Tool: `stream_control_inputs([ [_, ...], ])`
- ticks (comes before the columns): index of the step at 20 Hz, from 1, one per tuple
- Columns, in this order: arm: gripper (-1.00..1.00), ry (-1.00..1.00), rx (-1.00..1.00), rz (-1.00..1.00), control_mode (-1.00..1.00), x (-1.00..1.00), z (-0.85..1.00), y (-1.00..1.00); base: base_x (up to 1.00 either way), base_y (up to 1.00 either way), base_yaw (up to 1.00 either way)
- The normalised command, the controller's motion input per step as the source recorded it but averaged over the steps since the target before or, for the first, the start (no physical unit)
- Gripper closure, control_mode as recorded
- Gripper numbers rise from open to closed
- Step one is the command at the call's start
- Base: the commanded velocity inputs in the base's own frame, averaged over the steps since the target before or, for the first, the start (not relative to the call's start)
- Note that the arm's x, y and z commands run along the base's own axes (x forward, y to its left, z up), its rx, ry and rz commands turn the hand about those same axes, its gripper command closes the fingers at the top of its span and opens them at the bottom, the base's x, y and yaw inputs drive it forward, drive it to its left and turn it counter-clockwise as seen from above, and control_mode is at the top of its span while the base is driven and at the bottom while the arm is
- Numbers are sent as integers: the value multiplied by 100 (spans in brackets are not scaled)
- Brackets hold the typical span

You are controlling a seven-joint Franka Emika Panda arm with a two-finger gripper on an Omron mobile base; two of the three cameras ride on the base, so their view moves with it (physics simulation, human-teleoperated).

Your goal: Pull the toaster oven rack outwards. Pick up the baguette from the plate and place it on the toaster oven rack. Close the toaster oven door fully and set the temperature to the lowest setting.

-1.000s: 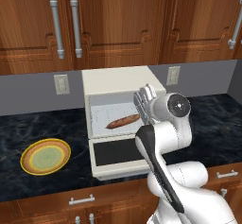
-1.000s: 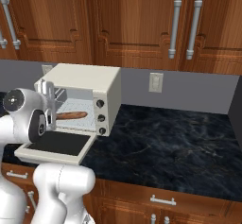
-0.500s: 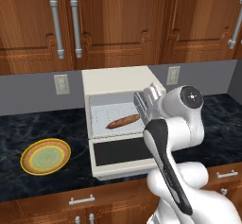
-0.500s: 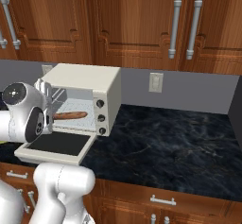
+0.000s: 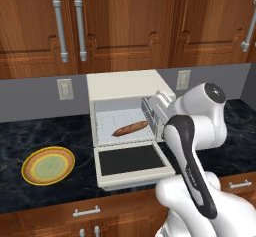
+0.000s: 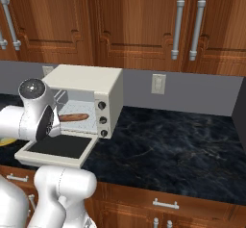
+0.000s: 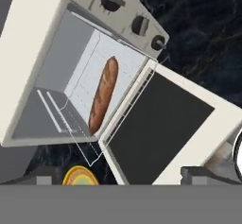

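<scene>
The toaster oven point(image 5: 123, 85) stands on the counter with its door point(image 5: 133, 161) hanging open and flat. Inside, the baguette point(image 5: 131, 128) lies on the wire rack point(image 5: 111, 119), which juts slightly past the cavity over the door's hinge point(image 7: 124, 110). My gripper point(image 5: 151, 112) hovers open and empty at the right side of the opening, above the door. In the hand view the baguette point(image 7: 104, 94) sits ahead of my gripper point(image 7: 121, 176), whose fingertips point(image 7: 45, 179) stand wide apart. The three knobs point(image 6: 101, 120) run down the oven's right side. The plate point(image 5: 48, 165) lies bare to the left.
Dark marble counter point(image 6: 163, 140) stretches to the right of the oven. Wooden wall cabinets point(image 5: 125, 21) hang above, with wall outlets point(image 5: 64, 89) on the grey backsplash. Drawer fronts point(image 5: 85, 212) run under the counter's front edge.
My arm's upper joint has swung to the right and slightly up. The hand stays near the oven's opening; baguette, rack and door have not moved.
</scene>
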Motion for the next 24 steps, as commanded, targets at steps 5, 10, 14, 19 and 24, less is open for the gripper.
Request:
stream_control_inputs([
  [5,-100,1,-13,19,-100,0,-7,6,0,0,0],
  [10,-100,0,-12,4,-100,0,-16,18,0,0,0],
  [14,-100,0,-15,8,-100,0,-22,30,0,0,0],
  [19,-100,0,-16,15,-100,0,-25,28,0,0,0],
  [24,-100,1,-15,18,-100,0,-20,15,0,0,0],
])
